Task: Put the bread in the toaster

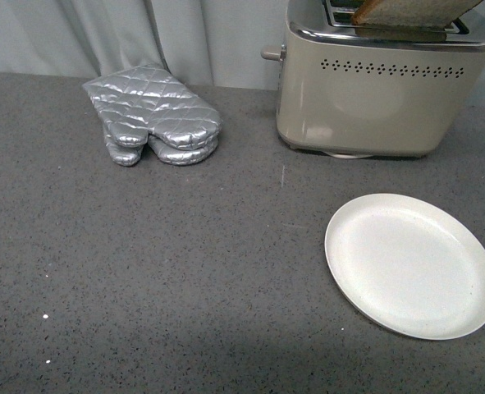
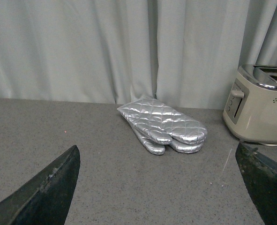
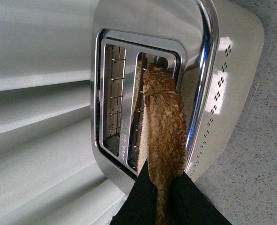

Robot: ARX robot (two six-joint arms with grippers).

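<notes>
My right pincer (image 3: 164, 187) pinches the bread (image 3: 164, 122), tilted, far end at the toaster (image 3: 232, 70) slot; my left pincer (image 2: 157, 152) is spread

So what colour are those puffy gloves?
The oven mitts are shiny silver with quilted diamond stitching, clearest in the left wrist view.

In the left wrist view you see your left gripper (image 2: 156, 147) only as two jaws: flat, matte black wedges, one filling the lower left corner of the frame and one the lower right. The one at lower left has a pale, scuffed line along its upper edge and a dusty grey sheen on its face. In the right wrist view your right gripper (image 3: 164, 171) shows as two plain black jaws at the bottom centre, smooth and tapering to blunt points.
</notes>
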